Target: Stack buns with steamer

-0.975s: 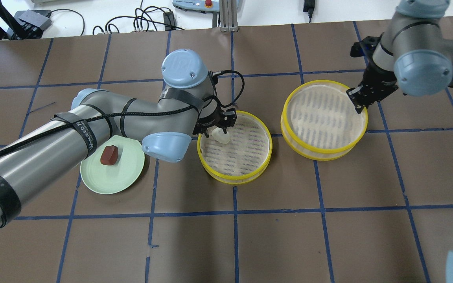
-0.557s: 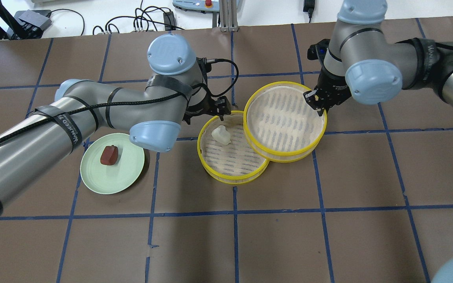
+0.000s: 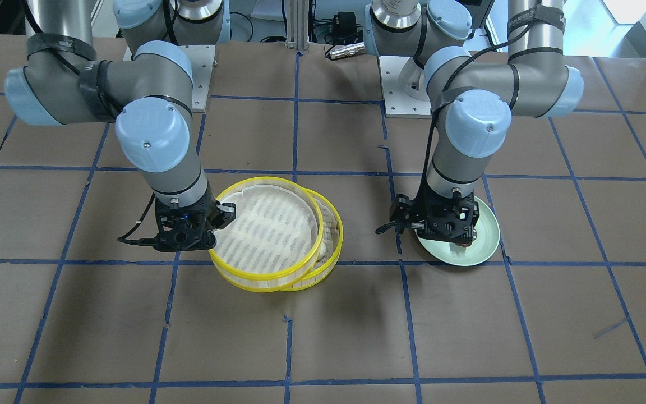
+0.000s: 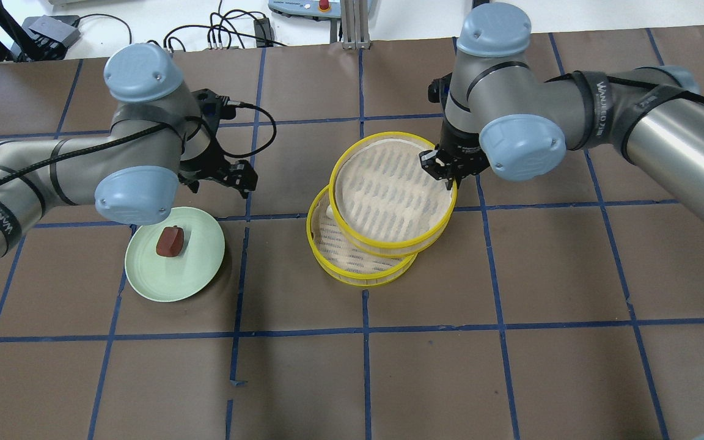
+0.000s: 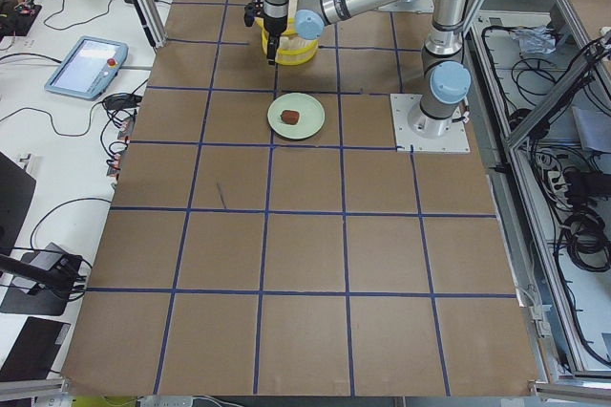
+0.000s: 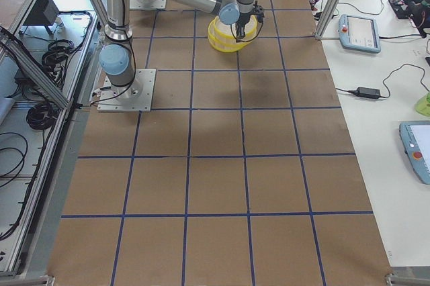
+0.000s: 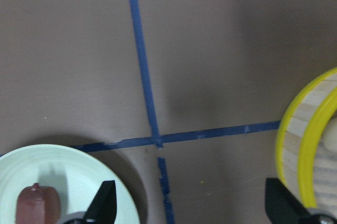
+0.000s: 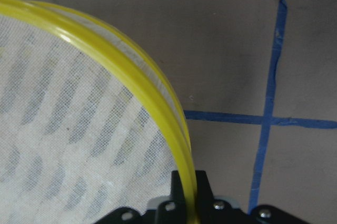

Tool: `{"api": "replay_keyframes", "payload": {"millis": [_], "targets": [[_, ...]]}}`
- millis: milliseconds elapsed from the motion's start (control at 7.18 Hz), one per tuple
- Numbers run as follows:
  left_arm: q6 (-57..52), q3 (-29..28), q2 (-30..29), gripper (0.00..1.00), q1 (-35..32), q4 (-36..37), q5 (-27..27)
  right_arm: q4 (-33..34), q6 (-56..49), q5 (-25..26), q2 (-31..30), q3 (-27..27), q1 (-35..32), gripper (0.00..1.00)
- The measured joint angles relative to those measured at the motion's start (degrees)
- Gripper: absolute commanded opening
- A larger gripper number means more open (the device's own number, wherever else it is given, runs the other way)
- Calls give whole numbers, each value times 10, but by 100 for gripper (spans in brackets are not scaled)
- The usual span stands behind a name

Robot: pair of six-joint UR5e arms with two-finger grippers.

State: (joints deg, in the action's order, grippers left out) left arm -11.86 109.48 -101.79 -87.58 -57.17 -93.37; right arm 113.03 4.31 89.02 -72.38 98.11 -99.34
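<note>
My right gripper (image 4: pixel 445 168) is shut on the yellow rim of the upper steamer tray (image 4: pixel 388 195) and holds it over the lower steamer tray (image 4: pixel 358 280), offset toward the far right. The wrist view shows the rim (image 8: pixel 158 98) pinched between the jaws. The white bun (image 4: pixel 329 211) lies in the lower tray, mostly hidden by the upper one. The reddish-brown bun (image 4: pixel 170 241) lies on the pale-green plate (image 4: pixel 199 269). My left gripper (image 4: pixel 239 177) is open and empty, just beyond the plate's far right edge. Its wrist view shows the bun (image 7: pixel 36 205) at lower left.
Cables and small boxes (image 4: pixel 230 30) lie on the white strip beyond the table's far edge. Blue tape lines (image 4: pixel 364 330) grid the brown table. A teach pendant (image 5: pixel 88 65) sits on the side bench.
My right gripper carried the tray leftward until it overlaps the lower tray. My left gripper let go of the white bun, left it in the lower tray, and swung left toward the plate.
</note>
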Motion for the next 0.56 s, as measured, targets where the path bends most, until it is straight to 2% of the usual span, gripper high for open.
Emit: {"api": "replay_keyframes", "payload": {"millis": [418, 557], "targets": [[-63, 42, -16, 88, 58, 2, -22, 2, 34, -9, 10, -1, -27, 4], [-66, 53, -24, 72, 67, 3, -38, 2, 36, -9, 10, 1, -29, 4]]}}
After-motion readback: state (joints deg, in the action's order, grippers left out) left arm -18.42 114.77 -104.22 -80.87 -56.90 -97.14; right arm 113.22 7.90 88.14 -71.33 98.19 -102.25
